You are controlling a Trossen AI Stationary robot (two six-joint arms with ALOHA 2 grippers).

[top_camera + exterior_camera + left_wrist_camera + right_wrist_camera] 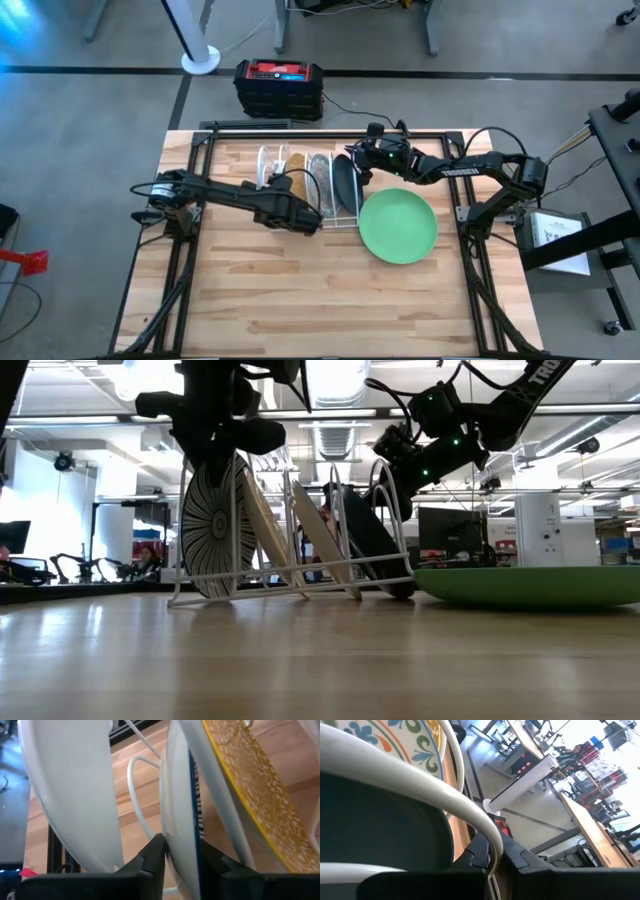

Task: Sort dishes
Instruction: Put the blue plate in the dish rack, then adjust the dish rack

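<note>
Fingers (155, 855) of the left gripper (181, 857) are sitting slightly parted on either side of the rim of the white plate with blue pattern (180, 820), which is standing in the white wire rack (300, 185); whether they are pressing it or just released I cannot tell. The right gripper (495, 852) is reaching over the rack's far end, its fingers clenched, with a rack wire running between them. The dark teal plate (344, 180) is standing in the rack just under it. The mustard-yellow speckled plate (255, 790) is leaning in the slot beside the white one. The light green plate (398, 226) is lying flat on the tabletop (300, 290) beside the rack. Both arms are hiding only part of the rack from above.
</note>
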